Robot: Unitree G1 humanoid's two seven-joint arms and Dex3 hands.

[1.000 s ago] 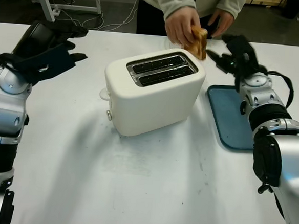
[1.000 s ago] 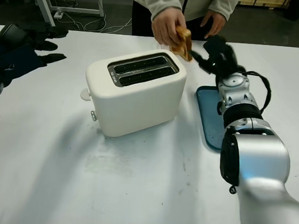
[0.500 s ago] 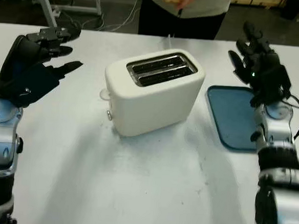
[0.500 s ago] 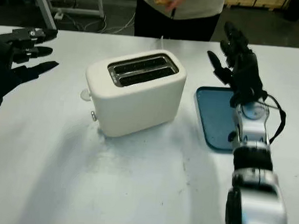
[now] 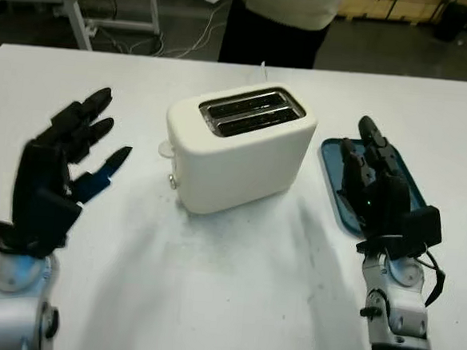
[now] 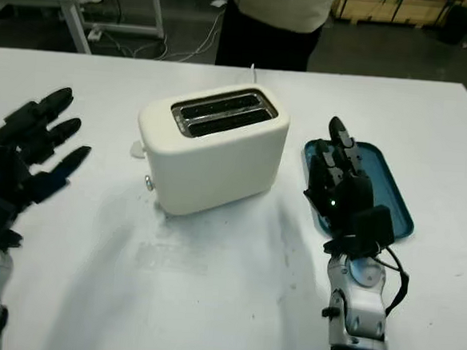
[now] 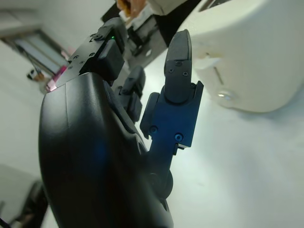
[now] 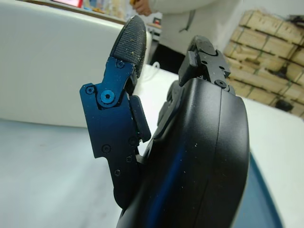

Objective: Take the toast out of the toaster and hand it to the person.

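Left hand (image 5: 53, 174): black shell, blue finger links with small screws, silver wrist. Right hand (image 5: 376, 193): same build, green light, black cable at wrist. Person (image 5: 284, 18): pale top, dark trousers.

Both eye views look forward and down from the robot's head onto the white table (image 5: 224, 302), at middling distance. They share nearly the whole scene: the toaster (image 5: 239, 147) near the frame centre, the blue tray (image 6: 392, 202) at centre right, and a person's torso (image 5: 288, 19) at the top edge (the toaster sits a little further left in the right eye view). The left wrist view sits very close behind the left hand (image 7: 123, 137), facing the toaster's side at upper right. The right wrist view, equally close behind the right hand (image 8: 190, 156), faces the toaster's wall at upper left.
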